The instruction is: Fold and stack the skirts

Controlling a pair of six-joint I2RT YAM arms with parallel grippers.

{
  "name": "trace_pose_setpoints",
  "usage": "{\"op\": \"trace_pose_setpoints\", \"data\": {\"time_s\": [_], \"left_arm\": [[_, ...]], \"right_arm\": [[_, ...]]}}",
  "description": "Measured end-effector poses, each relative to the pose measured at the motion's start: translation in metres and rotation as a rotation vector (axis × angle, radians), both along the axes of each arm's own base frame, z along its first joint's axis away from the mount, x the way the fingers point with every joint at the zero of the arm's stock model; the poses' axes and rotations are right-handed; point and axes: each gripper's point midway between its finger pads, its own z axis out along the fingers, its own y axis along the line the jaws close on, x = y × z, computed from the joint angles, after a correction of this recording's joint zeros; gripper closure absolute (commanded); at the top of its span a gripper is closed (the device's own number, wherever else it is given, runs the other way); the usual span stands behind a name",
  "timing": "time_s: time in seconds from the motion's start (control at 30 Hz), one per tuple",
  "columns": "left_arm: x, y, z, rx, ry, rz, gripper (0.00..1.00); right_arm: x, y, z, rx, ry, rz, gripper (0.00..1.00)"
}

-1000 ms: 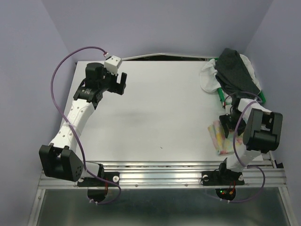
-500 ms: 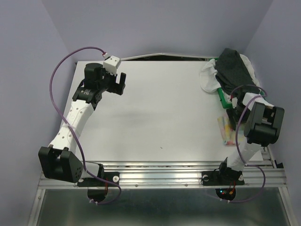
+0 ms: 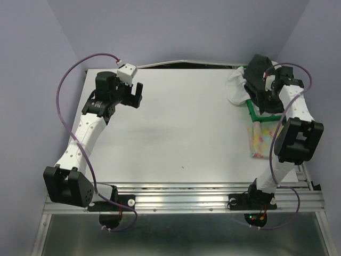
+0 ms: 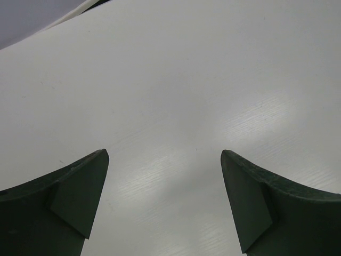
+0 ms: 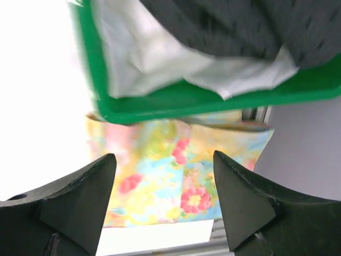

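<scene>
Top external view: we note the yellow floral skirt (image 3: 262, 140) flat on the table (image 3: 181, 122), right edge, just beside the green tray (image 3: 251, 110), which holds the charcoal skirt (image 3: 260, 72) over the white skirt (image 3: 235, 92). Right gripper (image 5: 164, 160) is above the tray, jaws apart and empty; left gripper (image 4: 165, 154) is wide open, far left.

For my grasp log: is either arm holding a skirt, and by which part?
Nothing is held; the left fingers and the right fingers stand open and empty.

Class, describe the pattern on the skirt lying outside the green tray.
The skirt is pastel yellow with pink and blue flowers; clearest in the right wrist view.
</scene>
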Motion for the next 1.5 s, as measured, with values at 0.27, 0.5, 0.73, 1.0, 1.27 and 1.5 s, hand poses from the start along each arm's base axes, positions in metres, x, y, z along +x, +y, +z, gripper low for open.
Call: {"op": "trace_pose_setpoints", "data": {"time_s": [0.27, 0.5, 0.73, 1.0, 1.27, 1.5], "left_arm": [[-0.002, 0.0, 0.0, -0.002, 0.003, -0.001, 0.01], [-0.01, 0.002, 0.016, -0.011, -0.04, 0.0, 0.01], [-0.017, 0.003, 0.015, -0.01, -0.046, 0.0, 0.01], [-0.02, 0.004, 0.003, -0.003, -0.02, 0.002, 0.01], [-0.02, 0.005, 0.003, -0.003, -0.022, 0.003, 0.01], [-0.02, 0.004, 0.003, -0.003, -0.021, 0.003, 0.01]], "right_arm": [[0.032, 0.038, 0.06, 0.031, -0.121, 0.083, 0.23], [-0.046, 0.034, -0.012, -0.002, 0.106, 0.061, 0.23], [-0.092, 0.013, -0.067, -0.066, 0.221, 0.046, 0.23], [-0.094, 0.021, -0.086, 0.006, 0.218, 0.046, 0.3], [-0.094, 0.053, -0.091, 0.173, 0.205, 0.051, 0.31], [-0.096, 0.073, -0.09, 0.255, 0.211, 0.048, 0.3]]}}
